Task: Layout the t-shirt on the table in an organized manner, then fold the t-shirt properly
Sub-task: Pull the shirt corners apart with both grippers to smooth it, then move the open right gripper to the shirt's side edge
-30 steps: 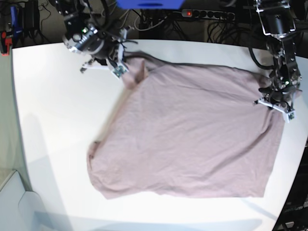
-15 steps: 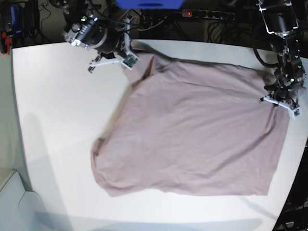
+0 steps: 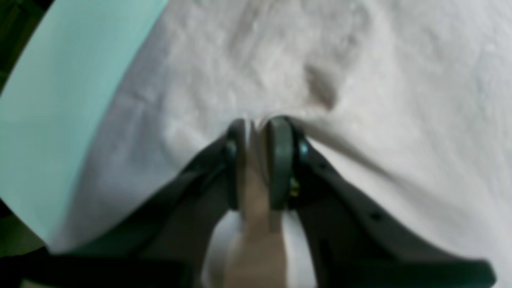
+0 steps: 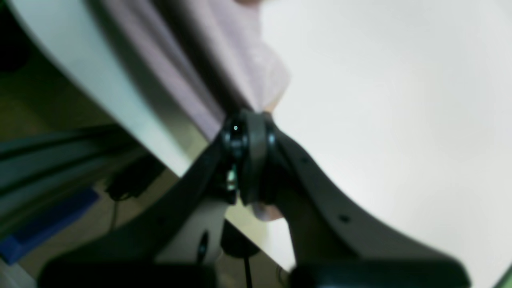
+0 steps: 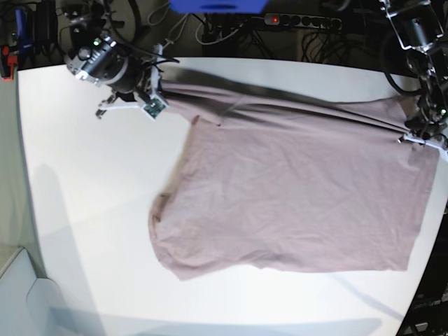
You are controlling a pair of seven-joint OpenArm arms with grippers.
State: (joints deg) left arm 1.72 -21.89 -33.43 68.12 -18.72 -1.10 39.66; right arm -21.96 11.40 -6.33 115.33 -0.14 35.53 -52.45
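— Two robot arms are pulling one soft, dusty-pink cotton t-shirt [image 5: 294, 196] across the big, smooth white table [image 5: 84, 210]. What changed?

— The right gripper [image 5: 155, 98] has moved out toward the far corner of the table, on the left side of the base view. A moment ago it was closer to the middle. The left gripper [image 5: 420, 136] has moved out too, toward the other edge.

— So what does the shirt look like now?

— Its top edge is pulled into a long, tight line between the two grippers. Before, that edge was bunched and saggy. The whole shirt has slid a bit toward the left gripper's side, and it lies flatter. The low corner near the front of the table is still rumpled.

— Are the fingers holding on?

— Yes. In the left wrist view, the left gripper [image 3: 258, 160] has its fingers [image 3: 280, 160] nearly together, with a fold of pink cloth pinched between them. In the right wrist view, the right gripper [image 4: 248, 156] is squeezed tight on a thin bit of the shirt [image 4: 248, 72], right by the table's rounded edge [image 4: 120, 104].

— Where is the shirt lifted?

— Only along that tight top edge. Everything else lies on the table.
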